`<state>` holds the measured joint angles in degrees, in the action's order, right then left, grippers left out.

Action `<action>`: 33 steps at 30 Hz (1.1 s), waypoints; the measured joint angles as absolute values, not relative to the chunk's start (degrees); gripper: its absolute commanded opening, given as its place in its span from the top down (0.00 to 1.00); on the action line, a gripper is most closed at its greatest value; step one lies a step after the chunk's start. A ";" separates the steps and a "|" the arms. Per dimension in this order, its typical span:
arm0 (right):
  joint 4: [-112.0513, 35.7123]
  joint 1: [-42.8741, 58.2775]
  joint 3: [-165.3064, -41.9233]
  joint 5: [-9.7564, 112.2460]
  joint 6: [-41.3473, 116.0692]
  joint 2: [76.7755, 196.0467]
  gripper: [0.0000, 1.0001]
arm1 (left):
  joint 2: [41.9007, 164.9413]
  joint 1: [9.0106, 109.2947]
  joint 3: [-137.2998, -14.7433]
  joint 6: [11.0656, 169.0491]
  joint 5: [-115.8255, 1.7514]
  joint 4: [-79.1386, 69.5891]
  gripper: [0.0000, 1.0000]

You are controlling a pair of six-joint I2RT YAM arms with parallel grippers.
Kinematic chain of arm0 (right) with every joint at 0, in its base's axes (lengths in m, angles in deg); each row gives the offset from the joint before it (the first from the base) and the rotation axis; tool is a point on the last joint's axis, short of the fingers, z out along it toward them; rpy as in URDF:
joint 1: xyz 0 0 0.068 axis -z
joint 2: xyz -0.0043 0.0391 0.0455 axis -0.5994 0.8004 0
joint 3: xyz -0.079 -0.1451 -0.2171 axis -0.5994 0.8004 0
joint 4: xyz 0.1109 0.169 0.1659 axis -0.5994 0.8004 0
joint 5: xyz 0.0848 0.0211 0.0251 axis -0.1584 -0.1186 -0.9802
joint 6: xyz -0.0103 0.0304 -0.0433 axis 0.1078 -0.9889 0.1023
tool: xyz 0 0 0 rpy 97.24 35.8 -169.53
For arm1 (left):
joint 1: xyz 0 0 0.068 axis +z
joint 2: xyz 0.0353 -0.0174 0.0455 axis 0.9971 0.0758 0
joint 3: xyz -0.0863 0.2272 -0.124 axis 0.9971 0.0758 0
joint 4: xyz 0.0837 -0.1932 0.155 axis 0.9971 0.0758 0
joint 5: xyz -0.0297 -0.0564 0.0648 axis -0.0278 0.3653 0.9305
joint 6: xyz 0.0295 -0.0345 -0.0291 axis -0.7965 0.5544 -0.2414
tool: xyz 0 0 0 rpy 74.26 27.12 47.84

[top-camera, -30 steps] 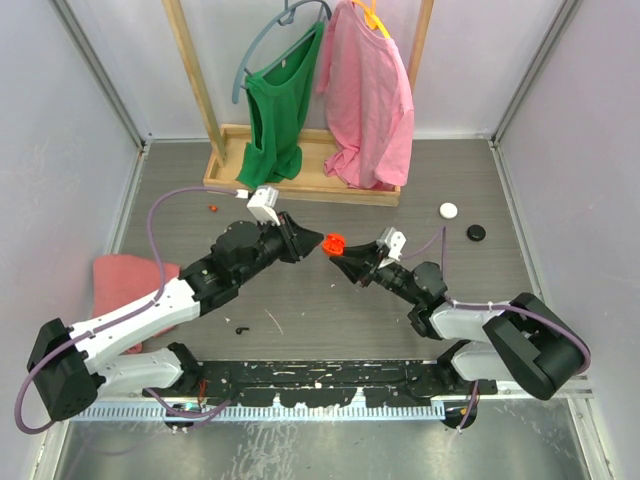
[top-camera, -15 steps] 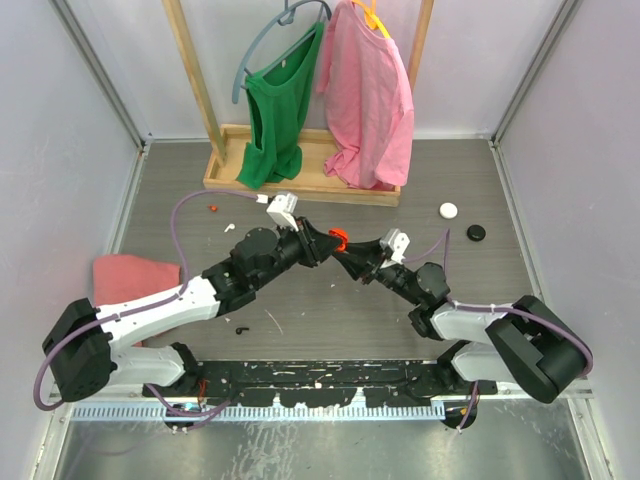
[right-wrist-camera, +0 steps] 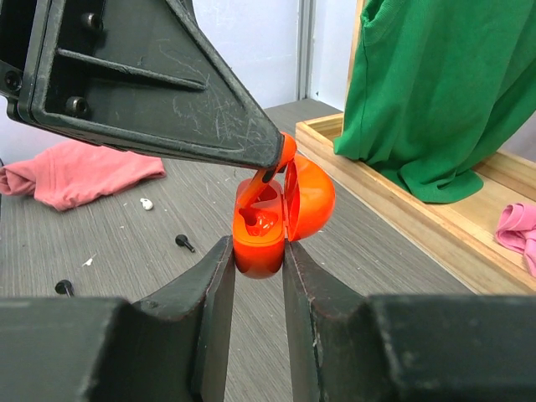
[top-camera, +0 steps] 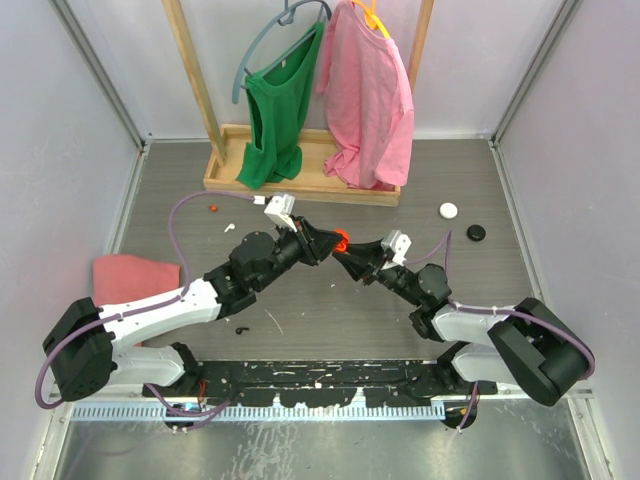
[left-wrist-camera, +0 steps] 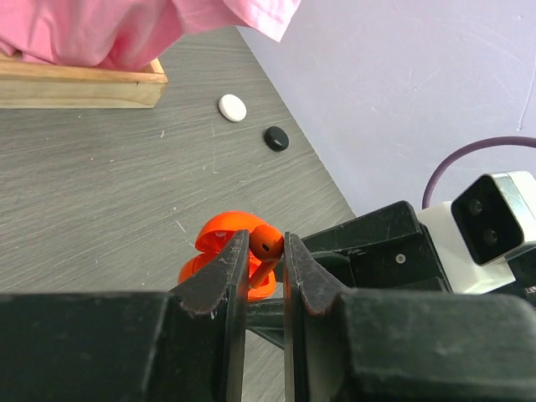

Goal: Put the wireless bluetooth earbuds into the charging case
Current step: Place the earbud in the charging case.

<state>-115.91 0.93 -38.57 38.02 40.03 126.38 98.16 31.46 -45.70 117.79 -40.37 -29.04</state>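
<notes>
The grey table (top-camera: 460,180) carries a wooden rack (top-camera: 300,186) at its far side, with a green shirt (top-camera: 275,110) and a pink shirt (top-camera: 370,100) hanging on it. A pink cloth (top-camera: 125,280) lies at the left edge of the table.

The two arms meet over the middle of the table, tip against tip. The right gripper (right-wrist-camera: 258,251) is closed on the lower half of the orange case (right-wrist-camera: 260,243). It holds the case upright, with the lid (right-wrist-camera: 308,201) swung open to the side. The left gripper (left-wrist-camera: 266,247) comes from the other side with its jaws narrow, and it pinches the orange earbud (left-wrist-camera: 266,243) between the fingertips. The earbud is right at the open mouth of the case, just above the hollow. I cannot tell if it touches the case.

A white puck (top-camera: 448,210) and a black puck (top-camera: 476,233) lie near each other at the right of the table, well apart from the grippers. Left of the grippers a red earbud (top-camera: 213,208) lies near the rack, and a white earbud (top-camera: 229,227) is just beside the left arm. A black earbud (top-camera: 241,330) lies near the front of the table.
</notes>
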 measured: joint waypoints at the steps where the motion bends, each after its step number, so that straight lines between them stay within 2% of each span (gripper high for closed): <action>1: -115.89 0.93 -38.57 38.05 40.06 126.33 0.98 | 98.16 31.37 -45.65 117.61 -40.20 -29.39 0.86; 33: -115.47 0.78 -37.43 38.29 40.91 124.93 0.99 | 97.25 29.45 -41.85 114.97 -36.55 -32.78 0.84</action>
<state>-115.47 0.78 -37.43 38.29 40.91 124.93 97.25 29.45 -41.85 114.97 -36.55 -32.78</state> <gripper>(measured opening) 0.322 0.186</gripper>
